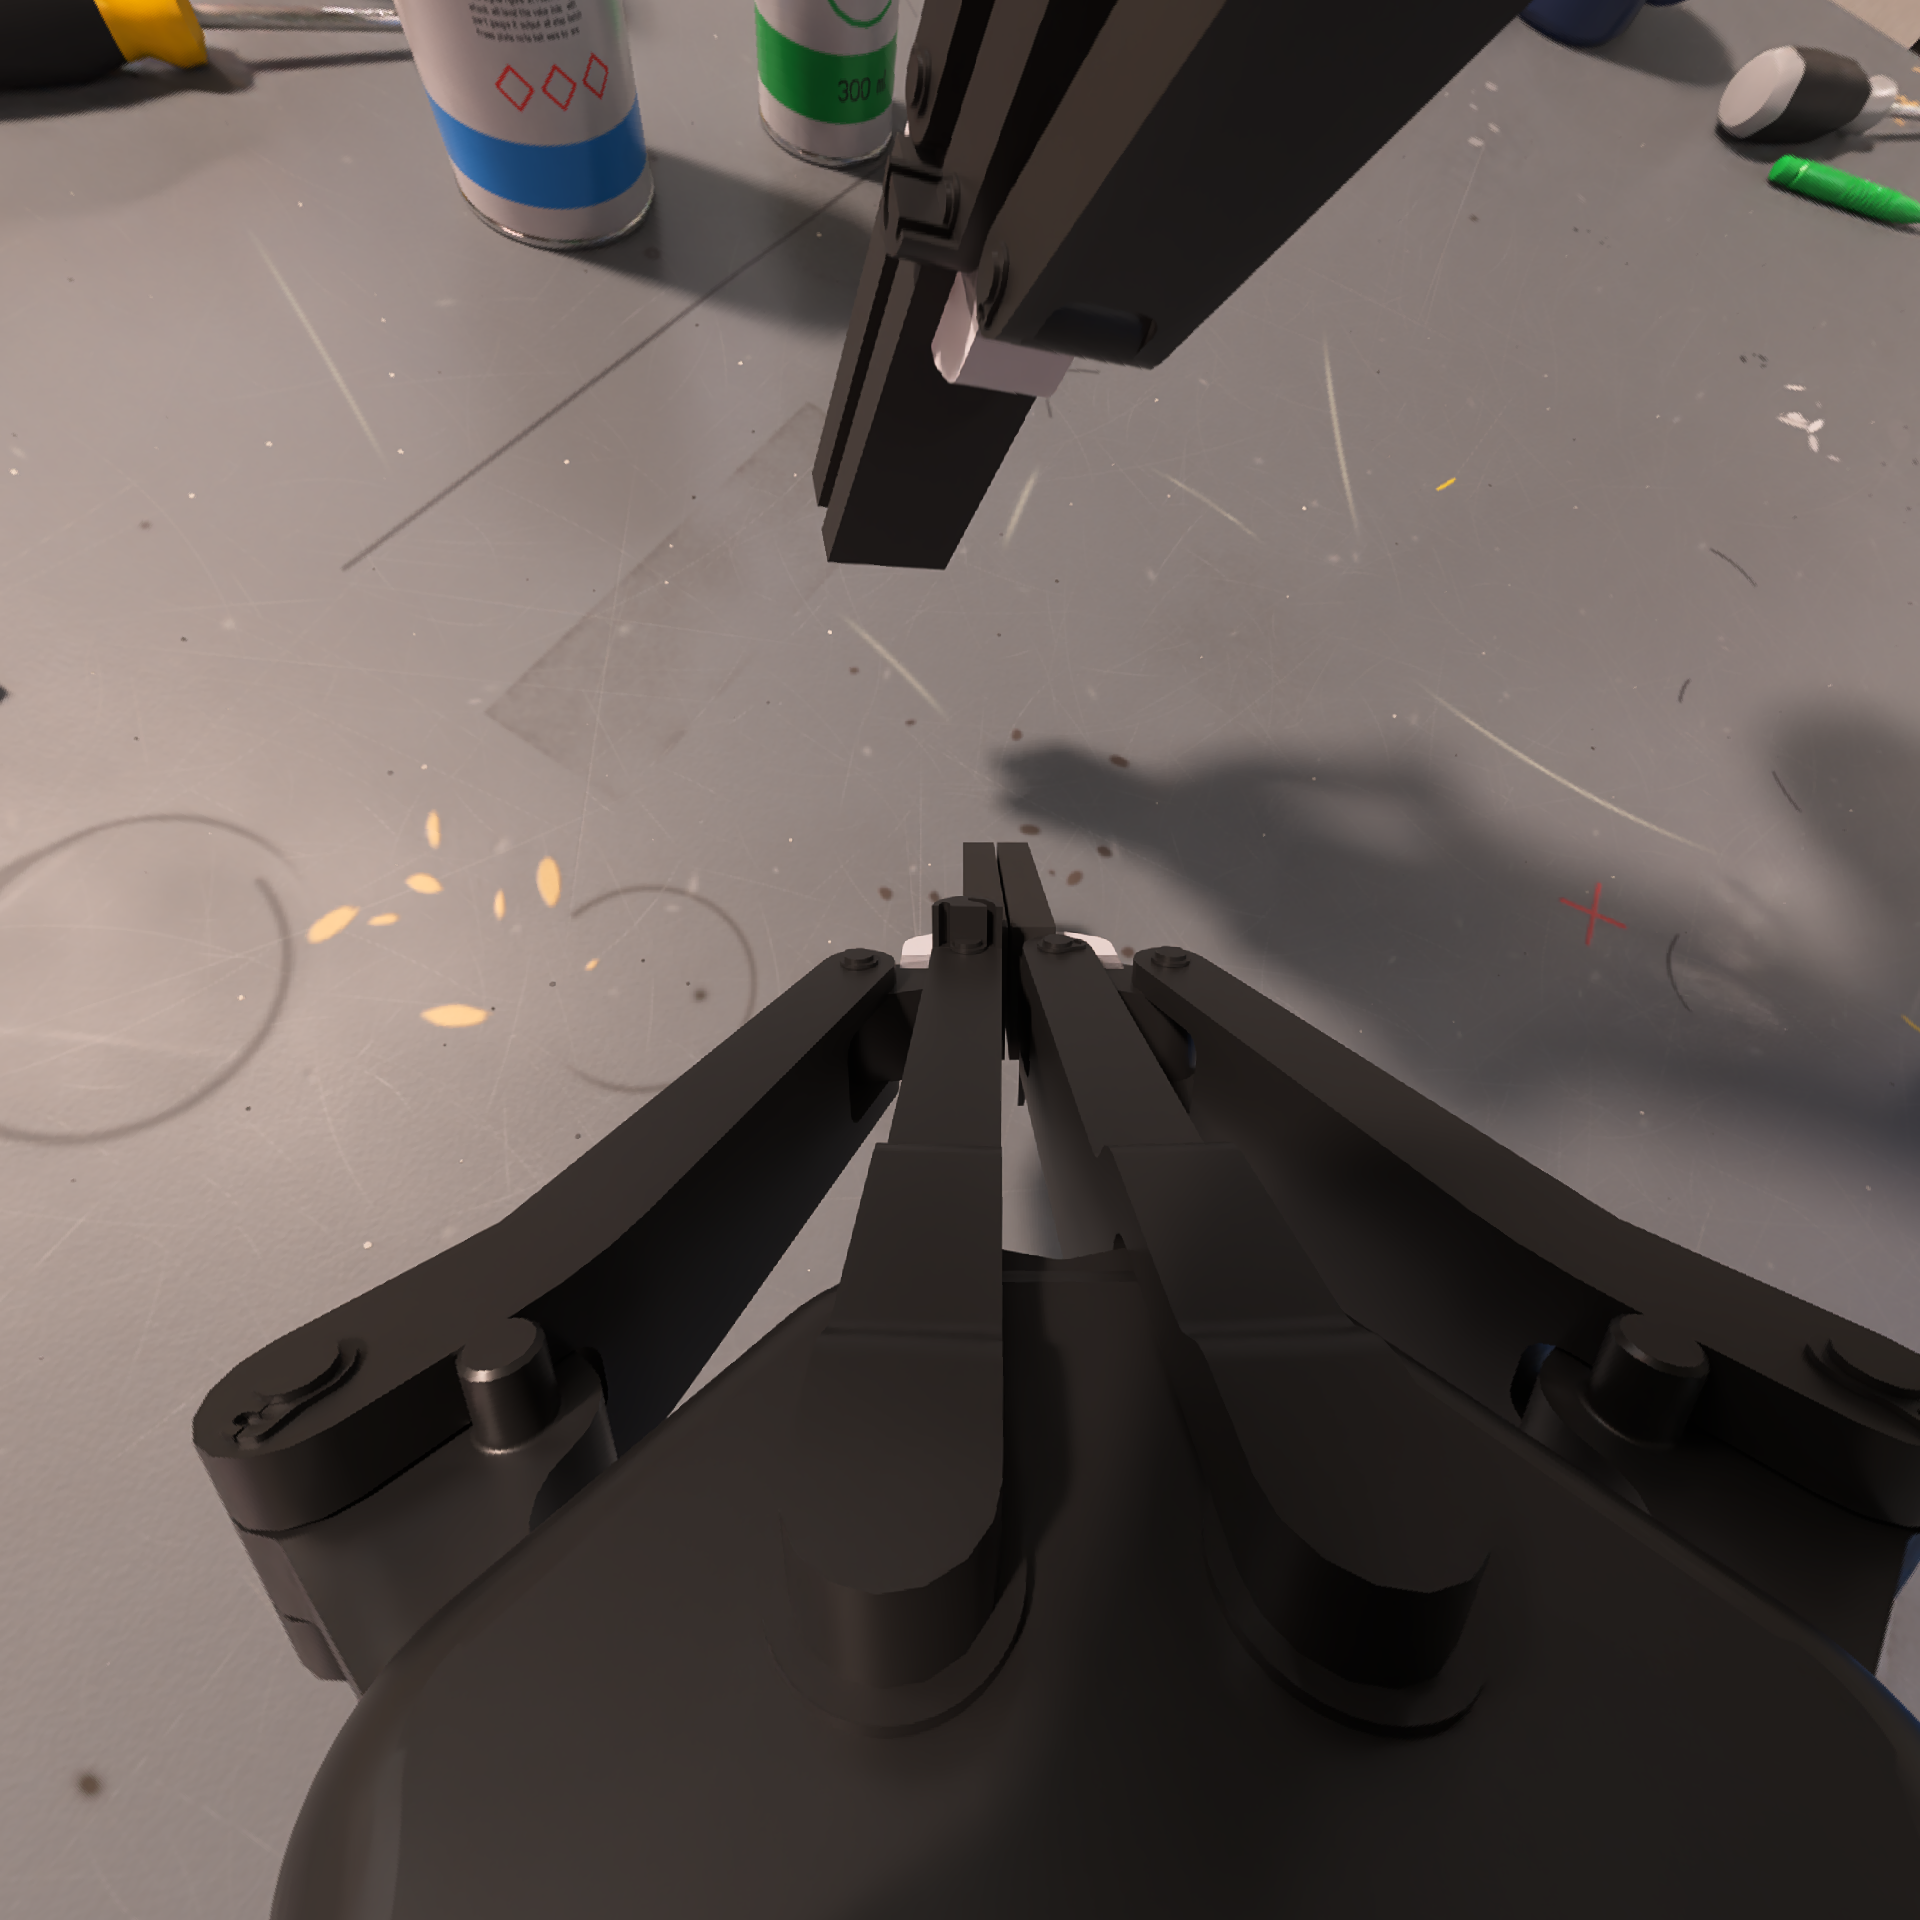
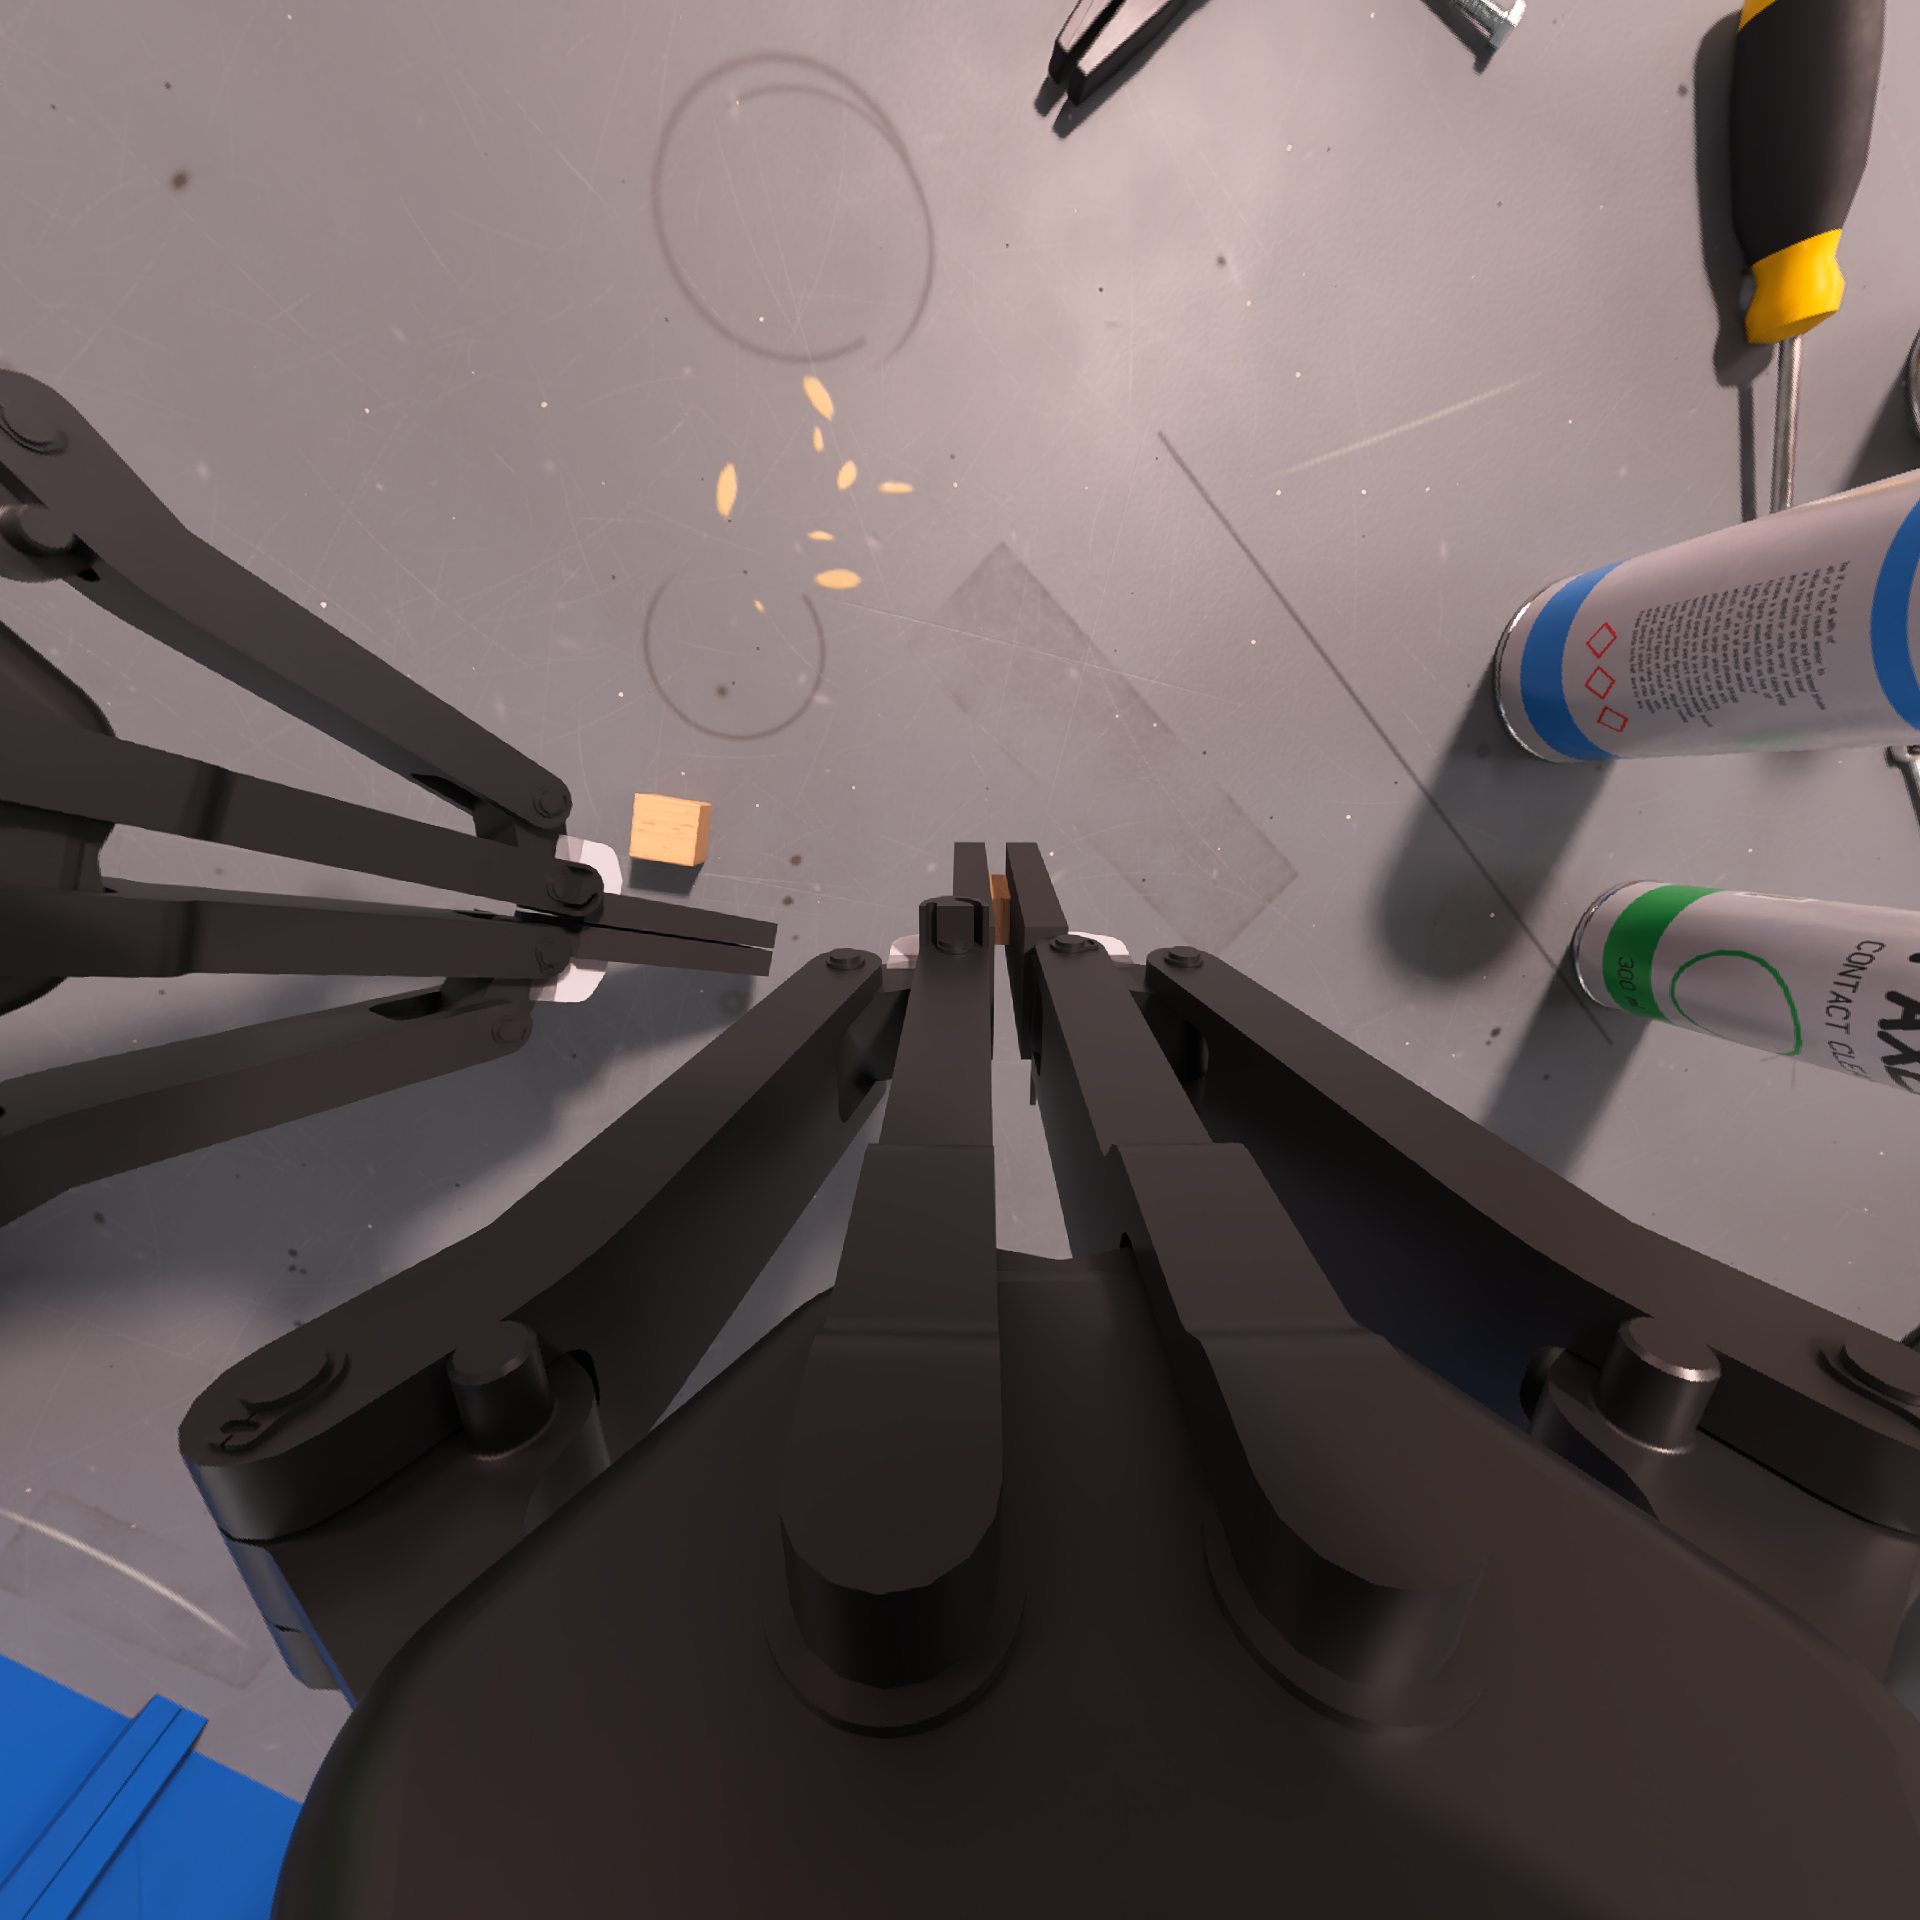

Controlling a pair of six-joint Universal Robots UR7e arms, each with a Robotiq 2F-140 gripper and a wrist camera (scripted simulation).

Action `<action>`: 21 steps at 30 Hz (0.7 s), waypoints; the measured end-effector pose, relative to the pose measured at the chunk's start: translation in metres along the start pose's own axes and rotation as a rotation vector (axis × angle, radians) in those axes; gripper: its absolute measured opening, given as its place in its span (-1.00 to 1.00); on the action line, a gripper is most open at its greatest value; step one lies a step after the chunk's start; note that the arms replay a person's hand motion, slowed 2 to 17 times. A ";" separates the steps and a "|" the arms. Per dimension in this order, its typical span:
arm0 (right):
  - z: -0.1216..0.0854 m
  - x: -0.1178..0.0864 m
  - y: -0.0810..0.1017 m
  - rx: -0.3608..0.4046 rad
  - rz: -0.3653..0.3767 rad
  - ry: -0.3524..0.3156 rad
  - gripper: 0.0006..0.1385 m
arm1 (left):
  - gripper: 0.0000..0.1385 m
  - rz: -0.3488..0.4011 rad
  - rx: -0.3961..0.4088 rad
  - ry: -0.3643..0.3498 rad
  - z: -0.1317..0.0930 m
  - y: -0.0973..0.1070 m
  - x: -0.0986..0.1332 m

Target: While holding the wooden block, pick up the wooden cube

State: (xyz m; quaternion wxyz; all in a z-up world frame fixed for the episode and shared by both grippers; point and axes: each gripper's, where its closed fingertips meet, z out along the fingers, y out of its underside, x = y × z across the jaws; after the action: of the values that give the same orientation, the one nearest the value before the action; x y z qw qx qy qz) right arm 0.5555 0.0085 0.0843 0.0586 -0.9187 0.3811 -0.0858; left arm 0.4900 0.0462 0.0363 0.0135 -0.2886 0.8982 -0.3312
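Observation:
In the right wrist view, my right gripper point(image 2: 997, 862) is shut on a thin wooden block point(image 2: 1000, 909), of which only a sliver shows between the fingers. The wooden cube point(image 2: 670, 828) rests on the grey table point(image 2: 1039, 364), to the left of my right gripper. My left gripper point(image 2: 769, 945) comes in from the left, shut and empty, its fingertips just beside the cube and apart from it. In the left wrist view, my left gripper point(image 1: 997, 862) is shut above the table and the cube is hidden. The right gripper point(image 1: 888, 540) hangs ahead of it.
A blue-banded spray can point(image 1: 540, 125) and a green-banded one point(image 1: 826, 83) stand behind the right gripper. A yellow-and-black screwdriver point(image 2: 1803, 187), pliers point(image 2: 1101, 52), a green marker point(image 1: 1839, 192) and a grey-black handle point(image 1: 1797, 94) lie around. A blue object point(image 2: 94, 1787) is at the table's corner.

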 end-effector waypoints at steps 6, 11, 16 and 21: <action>0.000 0.001 -0.001 0.001 0.005 -0.007 -0.93 | -0.99 -0.023 -0.018 -0.005 0.007 0.006 -0.002; 0.000 0.000 -0.002 0.006 0.001 -0.009 -0.93 | -0.99 -0.040 -0.020 -0.006 0.012 0.008 -0.003; 0.000 0.000 -0.002 0.009 -0.003 -0.007 -0.93 | -0.99 -0.053 -0.008 -0.019 0.014 0.006 -0.006; 0.000 0.000 -0.002 0.010 -0.003 -0.008 -0.93 | -0.99 -0.066 -0.013 -0.041 0.015 0.006 -0.011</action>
State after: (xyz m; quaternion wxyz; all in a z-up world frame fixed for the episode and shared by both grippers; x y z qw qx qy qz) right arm 0.5572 0.0103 0.0844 0.0647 -0.9193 0.3790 -0.0840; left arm 0.4996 0.0469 0.0197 0.0192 -0.3250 0.8899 -0.3196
